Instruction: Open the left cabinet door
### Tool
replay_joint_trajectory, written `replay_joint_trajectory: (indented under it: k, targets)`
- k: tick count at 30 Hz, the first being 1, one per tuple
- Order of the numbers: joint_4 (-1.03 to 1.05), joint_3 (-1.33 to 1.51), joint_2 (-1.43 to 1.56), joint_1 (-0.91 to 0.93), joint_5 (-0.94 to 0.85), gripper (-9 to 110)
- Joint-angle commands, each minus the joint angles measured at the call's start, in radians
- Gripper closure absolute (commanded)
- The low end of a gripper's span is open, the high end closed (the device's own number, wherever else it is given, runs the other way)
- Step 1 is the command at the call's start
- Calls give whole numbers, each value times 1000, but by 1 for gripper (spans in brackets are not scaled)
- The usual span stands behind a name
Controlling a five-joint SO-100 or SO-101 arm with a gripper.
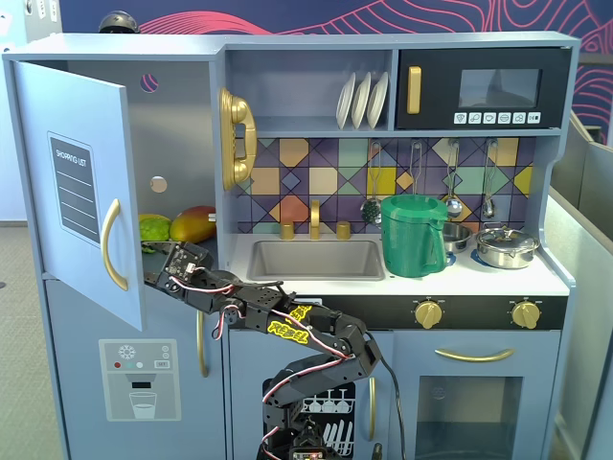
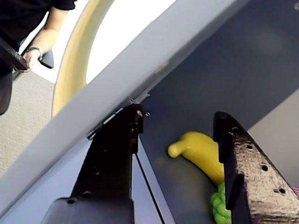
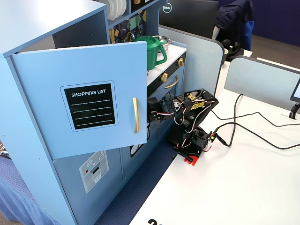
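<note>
the left cabinet door (image 1: 81,187) is a tall light blue-grey panel, hinged at its left side in a fixed view and swung well out from the cabinet, so the compartment behind it shows. on its face sits a black chalkboard panel (image 3: 91,106) lettered "shopping list" with white ruled lines, and near its free edge runs a curved gold handle (image 3: 135,115), upright. inside the open compartment lie toy fruit: a mango (image 1: 193,224) and a green piece beside it; the wrist view shows a yellow banana (image 2: 200,150) there too.

the gripper (image 1: 161,267) reaches in from the right at the door's lower free edge, just behind it. in the wrist view its two black fingers (image 2: 114,161) stand apart, one close against the door's edge, nothing between them. below the door is a blue door with a water-dispenser graphic (image 1: 140,380).
</note>
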Motion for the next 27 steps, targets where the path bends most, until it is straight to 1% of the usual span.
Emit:
replay_joint_trajectory:
  k: [1, 3, 6, 14, 16, 18, 20, 21, 24, 27]
  targets:
    - [-31, -11, -5, 2, -6, 89]
    - [-23, -8, 15, 55, 18, 89]
    - [32, -6, 72, 183, 81, 89]
    - [261, 89, 244, 640, 287, 90]
    - [334, 104, 267, 741, 337, 90]
    - [451, 101, 276, 848, 374, 90]
    - [543, 94, 270, 943, 445, 90]
    - [617, 84, 259, 996, 460, 90]
    - [738, 115, 225, 1131, 489, 91]
    - [841, 198, 224, 1227, 522, 91]
